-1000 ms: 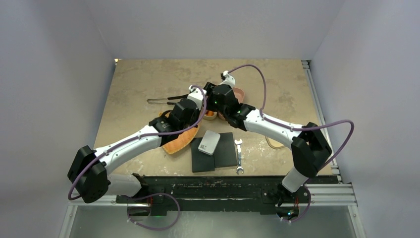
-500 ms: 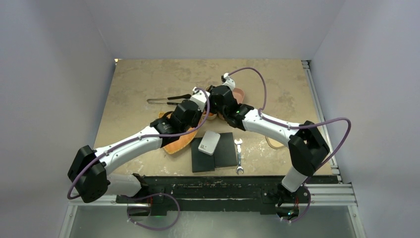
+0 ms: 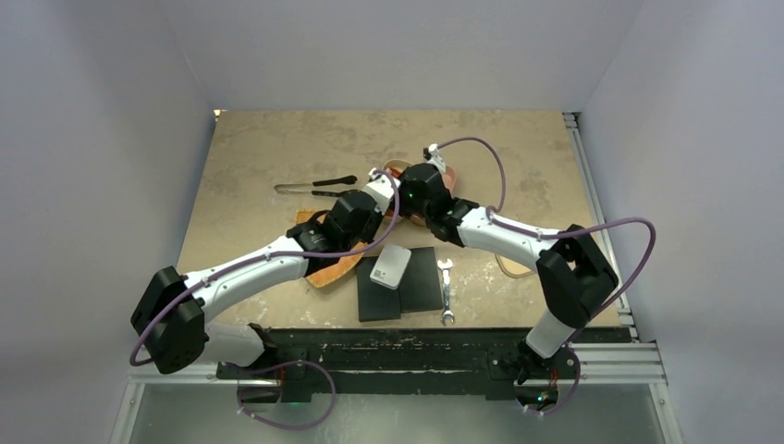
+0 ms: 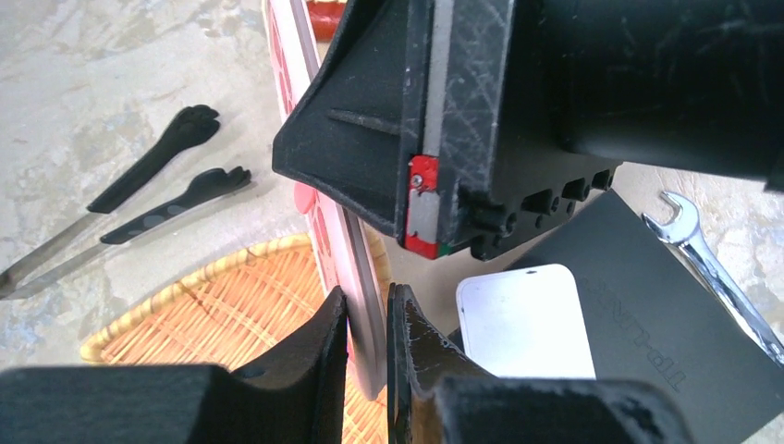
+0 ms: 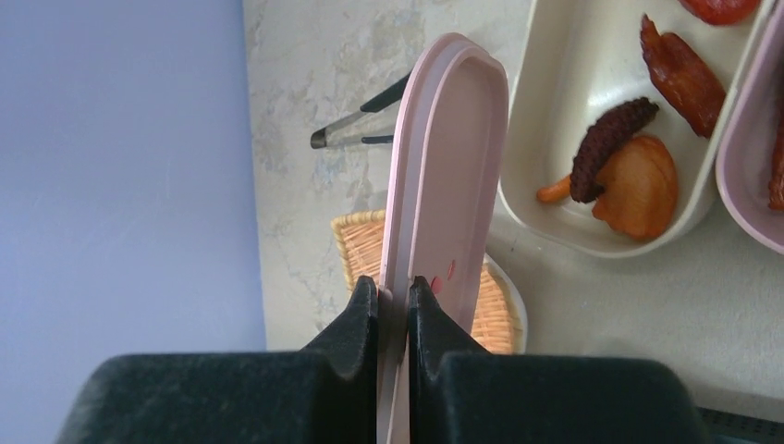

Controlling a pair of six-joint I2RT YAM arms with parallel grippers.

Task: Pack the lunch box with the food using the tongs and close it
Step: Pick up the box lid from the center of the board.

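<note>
**A:** On the left side of the table, what lies there?

**B:** The tongs lie flat on the surface, in neither claw and well apart from the box. Just beside them sits a woven tray.

**A:** And the left gripper?

**B:** The left gripper is clamped on the thin edge of the pink lid. The lid stands on edge, and the woven tray shows behind it.

**A:** Is the right gripper on it too?

**B:** Yes. The right gripper pinches the same lid at its rim, and only the lid's edge sits between its closed fingers.

**A:** Where is the food?

**B:** The food lies in the cream lunch box, just right of the lid in the right wrist view. An orange piece touches a dark brown one, with a reddish-brown strip beyond them. The box is uncovered.

**A:** Anything further right?

**B:** Near the arms' bases, a white device rests on a black pad. A silver wrench lies just beside the pad.
</note>
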